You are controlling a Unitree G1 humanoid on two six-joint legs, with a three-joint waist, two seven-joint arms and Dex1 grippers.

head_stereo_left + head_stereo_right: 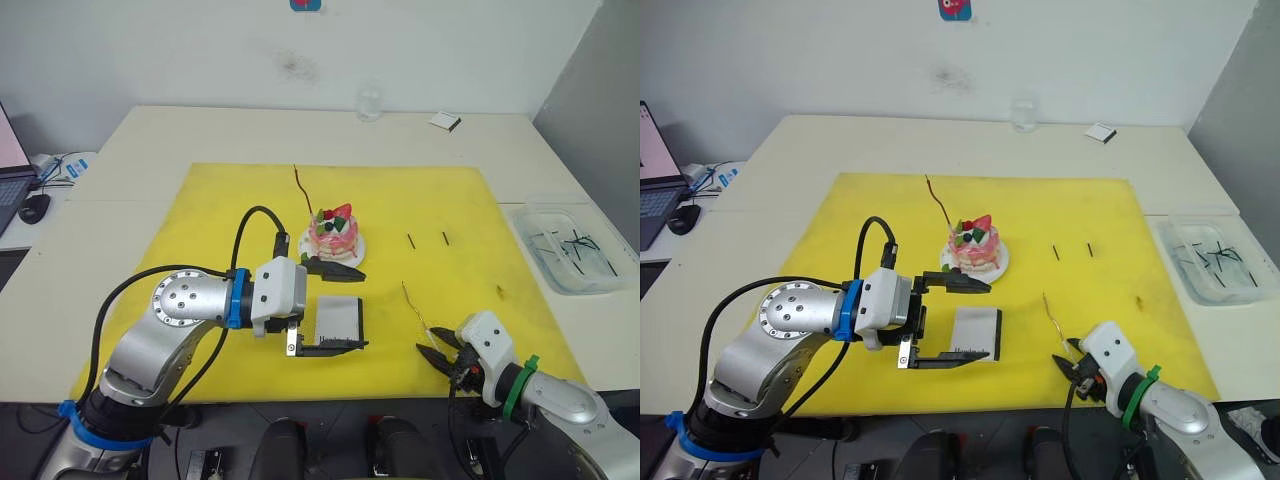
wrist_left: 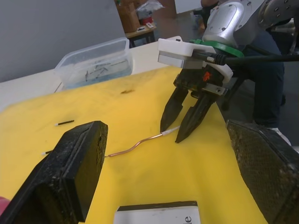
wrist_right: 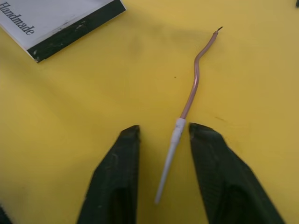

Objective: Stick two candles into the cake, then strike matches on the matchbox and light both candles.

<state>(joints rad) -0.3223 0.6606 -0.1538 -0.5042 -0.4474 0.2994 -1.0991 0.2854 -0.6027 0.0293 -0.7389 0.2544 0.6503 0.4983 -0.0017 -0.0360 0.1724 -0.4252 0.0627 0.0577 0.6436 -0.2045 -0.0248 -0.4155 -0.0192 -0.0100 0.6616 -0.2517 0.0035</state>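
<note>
Right wrist view shows the right gripper (image 3: 161, 175) apart around the olive-gold candle's (image 3: 195, 84) pale end; left gripper (image 1: 338, 307) apart over the matchbox (image 1: 338, 318).

A cream table (image 1: 140, 140) carries a yellow mat (image 1: 220, 210) and clear tub (image 1: 545, 215).
</note>
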